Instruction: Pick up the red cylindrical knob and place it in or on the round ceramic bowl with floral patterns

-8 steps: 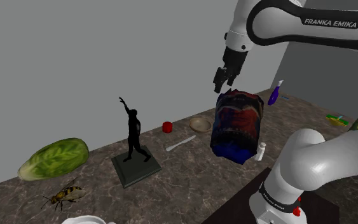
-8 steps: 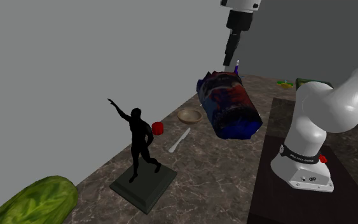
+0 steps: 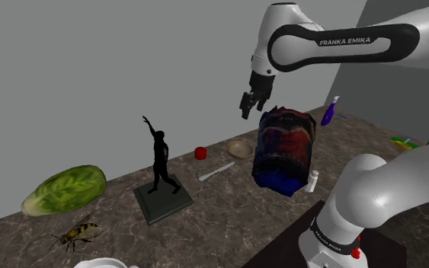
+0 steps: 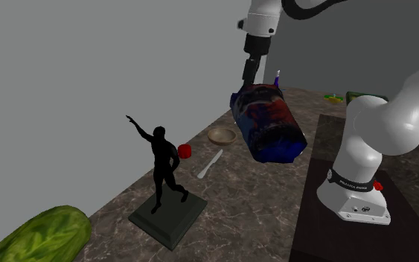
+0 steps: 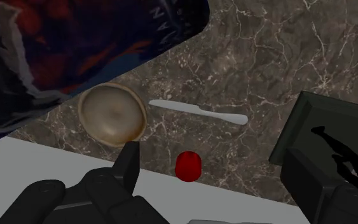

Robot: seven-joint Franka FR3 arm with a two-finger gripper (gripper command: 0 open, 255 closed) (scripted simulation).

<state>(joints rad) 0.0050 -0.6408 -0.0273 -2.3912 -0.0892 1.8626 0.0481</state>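
Observation:
The small red cylindrical knob (image 3: 200, 152) (image 4: 184, 150) stands on the dark marble counter close to the grey wall. A little way off, toward the bag, sits the round tan bowl (image 3: 240, 148) (image 4: 222, 135), which has nothing in it. My black gripper (image 3: 245, 111) (image 4: 248, 77) hangs open high above the counter, roughly over the bowl, with nothing between its fingers. In the wrist view the knob (image 5: 188, 165) lies between the two fingers of the gripper (image 5: 219, 173), far below them, and the bowl (image 5: 112, 114) is beside the one finger (image 5: 130, 162).
A white knife (image 3: 216, 170) (image 5: 198, 111) lies in front of knob and bowl. A bulky blue-and-red bag (image 3: 285, 146) (image 4: 269, 123) stands beside the bowl. A black figurine (image 3: 159, 161) on a dark base, a green cabbage (image 3: 64, 189), a wasp (image 3: 75, 232) and a purple bottle (image 3: 328, 113) also occupy the counter.
The gripper has swung from above the bag toward the shoulder view's left and slightly down, toward the bowl and knob. Nothing on the counter has moved.

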